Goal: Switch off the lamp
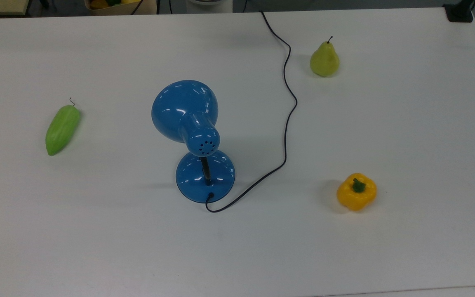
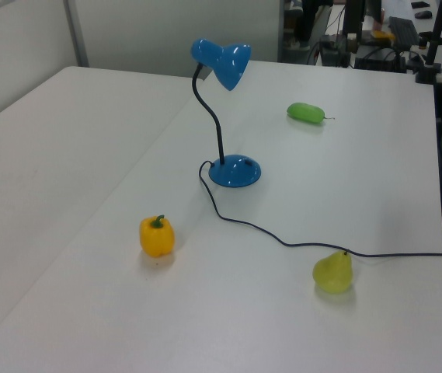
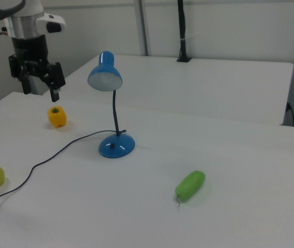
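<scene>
Lamp (image 3: 113,106) stands centre frame in the right view, shade unlit; gripper (image 3: 53,89) hangs upper left, well apart, holding nothing, fingers wide open; any further press should target the base (image 3: 116,145) squarely.

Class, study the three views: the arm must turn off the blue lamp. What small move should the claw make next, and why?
Probably bring the claw across and down toward the lamp, aiming at its round base. In the right view the claw hangs high, well off to the right view's left of the lamp, touching nothing. A small dark mark on the base may be the switch.
</scene>
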Robot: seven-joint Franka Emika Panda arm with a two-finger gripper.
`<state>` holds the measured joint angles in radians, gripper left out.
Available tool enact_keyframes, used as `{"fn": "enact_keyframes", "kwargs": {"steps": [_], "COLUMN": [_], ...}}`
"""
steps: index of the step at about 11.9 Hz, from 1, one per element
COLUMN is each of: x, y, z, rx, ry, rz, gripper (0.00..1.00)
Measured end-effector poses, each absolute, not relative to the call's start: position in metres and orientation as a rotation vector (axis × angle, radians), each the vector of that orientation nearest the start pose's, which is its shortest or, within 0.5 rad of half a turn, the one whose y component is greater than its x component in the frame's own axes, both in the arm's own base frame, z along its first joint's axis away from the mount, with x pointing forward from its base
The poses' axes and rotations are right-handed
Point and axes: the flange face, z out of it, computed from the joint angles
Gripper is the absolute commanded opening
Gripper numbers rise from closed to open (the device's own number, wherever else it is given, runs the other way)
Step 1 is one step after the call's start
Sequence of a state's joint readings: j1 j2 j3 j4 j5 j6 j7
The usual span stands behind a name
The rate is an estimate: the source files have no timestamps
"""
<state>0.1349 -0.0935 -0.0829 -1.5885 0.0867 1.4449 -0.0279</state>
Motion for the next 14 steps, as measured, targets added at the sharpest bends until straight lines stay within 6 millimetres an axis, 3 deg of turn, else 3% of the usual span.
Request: {"fn": "enact_keyframes", "kwargs": {"steps": [3,5,8,12,14], "x": [0.524,0.537,0.544,0.554,0.559], "y": [0.015,0.019,0.039,0.078,0.074], "z": [0.661,0.655,0.649,0.617,0.604], "rx": [-3.043,-3.038,-3.025,-3.032,-3.034], "ry": [-0.074,-0.038,0.087,-0.076,-0.222], "rz": [-0.062,-0.156,-0.205,-0.207,-0.208], "gripper": [1.00,1.00,1.00,1.00,1.00]}}
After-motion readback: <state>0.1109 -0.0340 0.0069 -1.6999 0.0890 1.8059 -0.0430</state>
